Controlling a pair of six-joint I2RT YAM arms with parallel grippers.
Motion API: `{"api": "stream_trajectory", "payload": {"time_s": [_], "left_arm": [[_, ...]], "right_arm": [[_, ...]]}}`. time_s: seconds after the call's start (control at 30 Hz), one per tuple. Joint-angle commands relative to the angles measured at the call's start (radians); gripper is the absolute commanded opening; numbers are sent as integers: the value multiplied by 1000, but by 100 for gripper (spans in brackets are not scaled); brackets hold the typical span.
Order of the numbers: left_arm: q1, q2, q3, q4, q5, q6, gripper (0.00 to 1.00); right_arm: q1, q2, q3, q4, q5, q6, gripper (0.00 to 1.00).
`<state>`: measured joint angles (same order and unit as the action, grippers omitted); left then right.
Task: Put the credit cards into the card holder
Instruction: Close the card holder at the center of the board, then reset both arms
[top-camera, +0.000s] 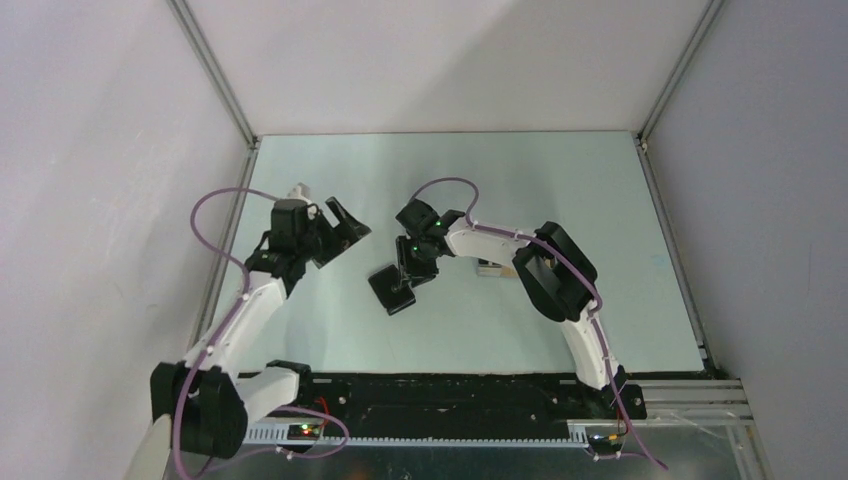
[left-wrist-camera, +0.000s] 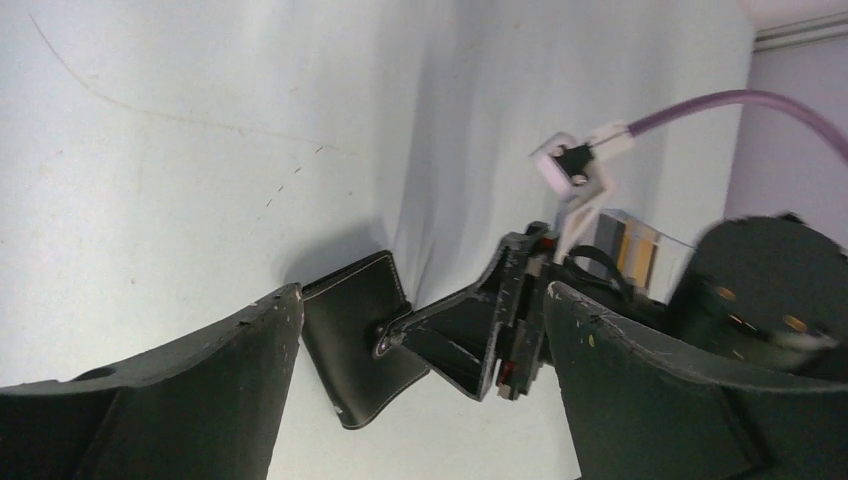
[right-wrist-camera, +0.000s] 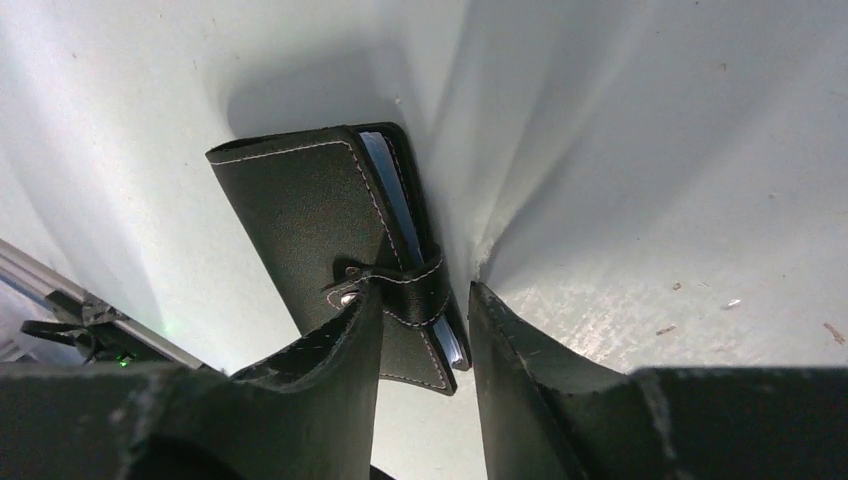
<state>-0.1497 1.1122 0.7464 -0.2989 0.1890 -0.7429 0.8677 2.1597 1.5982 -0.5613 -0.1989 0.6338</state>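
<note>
Top view, table (top-camera: 560, 180): pale grey-green flat surface between white walls.
Top view, card holder (top-camera: 385, 295): small black square stitched folding wallet, lying flat near the table's middle, slightly left.
Top view, right gripper (top-camera: 405, 276): black two-finger tool, tips at the card holder's far-right part.
Top view, left gripper (top-camera: 348, 226): black two-finger tool, left of the card holder and farther back, apart from it.
Top view, credit cards (top-camera: 495, 268): thin orange-yellow rectangles, only a small patch here, right of the card holder beside the right forearm.
Left wrist view, left jaws: spread wide with nothing between them; the card holder lies on the table beyond the gap.
Left wrist view, tray (left-wrist-camera: 613, 233): pale translucent piece touching the dark-striped credit cards; whether they sit inside it cannot be told.
Right wrist view, card holder: closed, with a strap (right-wrist-camera: 425, 285) and metal stud (right-wrist-camera: 347, 297) over one edge and pale blue lining at that side.
Right wrist view, right jaws: partly open. One fingertip (right-wrist-camera: 345, 330) touches the strap by the stud, the other is over bare table just beside the card holder's edge. No squeeze is visible.
</note>
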Motion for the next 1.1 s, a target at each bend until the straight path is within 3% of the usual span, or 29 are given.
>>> {"api": "stream_trajectory", "payload": {"time_s": [0.0,0.33,0.43,0.63,0.93,1.07], "left_arm": [[16,-89,20,28,-2,81,94],[18,-132,-1,30,-5,110,100],[18,-130,-7,30,-14,123,100],[19,-149,-24,36,-39,150,100],[19,-194,-52,48,-77,202,100],[19,-205,-69,55,-120,224,100]], "right_arm": [[-4,29,-70,-86,-55,-32,41],[-29,-73,25,-174,-50,-53,45],[-32,-109,30,-186,-35,-63,51],[-48,-188,26,-167,0,-75,73],[-79,-255,4,-116,-15,-81,82],[-85,-334,-60,-37,48,-110,89]]}}
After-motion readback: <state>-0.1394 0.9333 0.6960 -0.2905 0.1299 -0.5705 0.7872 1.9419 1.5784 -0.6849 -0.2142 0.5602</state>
